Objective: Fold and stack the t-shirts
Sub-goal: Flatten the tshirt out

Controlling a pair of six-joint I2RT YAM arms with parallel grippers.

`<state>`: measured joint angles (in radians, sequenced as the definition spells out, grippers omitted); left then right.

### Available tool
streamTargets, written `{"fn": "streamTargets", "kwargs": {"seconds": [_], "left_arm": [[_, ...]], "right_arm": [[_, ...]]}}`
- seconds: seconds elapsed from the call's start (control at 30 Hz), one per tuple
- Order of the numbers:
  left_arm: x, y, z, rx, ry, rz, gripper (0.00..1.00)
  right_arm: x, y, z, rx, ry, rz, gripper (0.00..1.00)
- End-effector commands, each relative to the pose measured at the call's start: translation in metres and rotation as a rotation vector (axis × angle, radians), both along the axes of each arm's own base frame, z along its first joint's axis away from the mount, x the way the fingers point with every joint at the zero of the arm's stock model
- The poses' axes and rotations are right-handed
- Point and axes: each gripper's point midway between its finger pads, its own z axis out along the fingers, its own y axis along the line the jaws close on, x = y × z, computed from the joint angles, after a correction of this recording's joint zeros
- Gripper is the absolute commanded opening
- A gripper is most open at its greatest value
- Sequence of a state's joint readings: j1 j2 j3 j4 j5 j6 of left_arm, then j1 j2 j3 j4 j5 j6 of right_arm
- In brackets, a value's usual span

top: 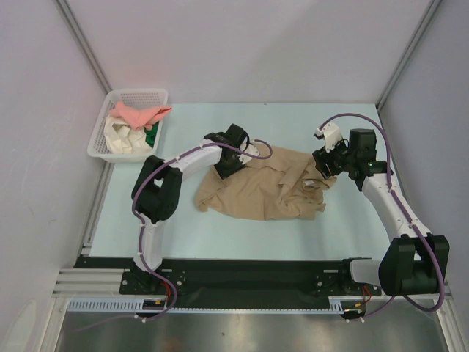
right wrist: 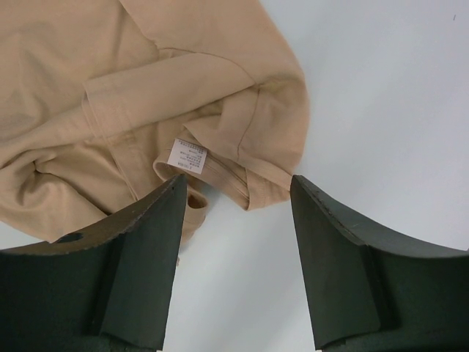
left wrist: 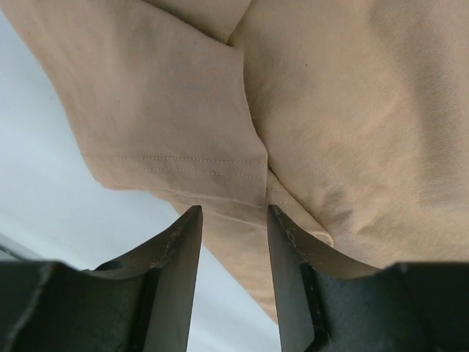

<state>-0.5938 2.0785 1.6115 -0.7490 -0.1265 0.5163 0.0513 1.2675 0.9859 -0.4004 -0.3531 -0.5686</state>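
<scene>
A large tan t-shirt (top: 256, 192) lies crumpled in the middle of the table. My left gripper (top: 229, 163) is at its far left edge. In the left wrist view the left gripper (left wrist: 233, 213) is open, its tips over a stitched hem of the tan t-shirt (left wrist: 330, 110). My right gripper (top: 325, 167) is at the shirt's right edge. In the right wrist view the right gripper (right wrist: 236, 183) is wide open and empty, just short of the tan t-shirt's (right wrist: 110, 88) collar with its white label (right wrist: 187, 155).
A white mesh basket (top: 99, 139) stands at the far left and holds a salmon-pink shirt (top: 139, 115), a cream-white one (top: 121, 136) and a green one (top: 152, 134). The pale table (top: 220, 235) is enclosed by grey walls at the back and sides.
</scene>
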Motion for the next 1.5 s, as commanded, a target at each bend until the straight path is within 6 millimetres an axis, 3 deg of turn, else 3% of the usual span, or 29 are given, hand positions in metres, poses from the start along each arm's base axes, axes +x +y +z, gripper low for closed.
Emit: {"fn": "streamTargets", "kwargs": {"seconds": [0.0,0.4,0.53,0.67,0.8,0.83,0.97,1.0,1.13,1.2,1.33,1.47], "left_arm": [[0.009,-0.008,0.011,-0.025,-0.026,-0.023,0.46],[0.025,-0.016,-0.001,-0.001,-0.012,-0.026,0.41],[0.025,-0.017,0.000,-0.002,-0.009,-0.027,0.24],[0.019,-0.013,0.008,-0.011,-0.007,-0.029,0.17],[0.013,-0.011,0.016,-0.025,-0.004,-0.038,0.00],[0.012,-0.011,0.018,-0.031,-0.004,-0.038,0.00],[0.016,-0.011,0.047,-0.094,-0.055,-0.013,0.00],[0.023,-0.012,0.069,-0.133,-0.114,0.000,0.00],[0.038,0.000,0.113,-0.190,-0.264,0.066,0.01],[0.042,0.009,0.118,-0.167,-0.307,0.088,0.00],[0.045,0.019,0.118,-0.149,-0.328,0.119,0.01],[0.048,0.022,0.117,-0.137,-0.335,0.131,0.01]], "right_arm": [[0.003,0.004,0.007,0.014,-0.012,0.006,0.64],[0.003,0.001,0.001,0.003,-0.008,-0.001,0.64],[0.000,0.000,-0.002,-0.007,-0.008,-0.002,0.64],[-0.002,-0.003,-0.004,-0.009,-0.008,-0.009,0.64],[-0.003,-0.003,-0.006,-0.002,-0.008,-0.016,0.64],[-0.003,-0.003,-0.005,-0.001,-0.011,-0.015,0.64],[0.000,-0.005,-0.002,-0.005,-0.022,-0.027,0.64],[0.001,-0.006,-0.001,-0.009,-0.026,-0.029,0.64],[-0.004,-0.014,-0.008,-0.085,-0.020,0.014,0.64],[-0.016,-0.019,-0.027,-0.187,0.000,0.111,0.64],[-0.023,-0.028,-0.036,-0.295,-0.035,0.207,0.63],[-0.018,-0.028,-0.048,-0.317,-0.009,0.248,0.63]]}}
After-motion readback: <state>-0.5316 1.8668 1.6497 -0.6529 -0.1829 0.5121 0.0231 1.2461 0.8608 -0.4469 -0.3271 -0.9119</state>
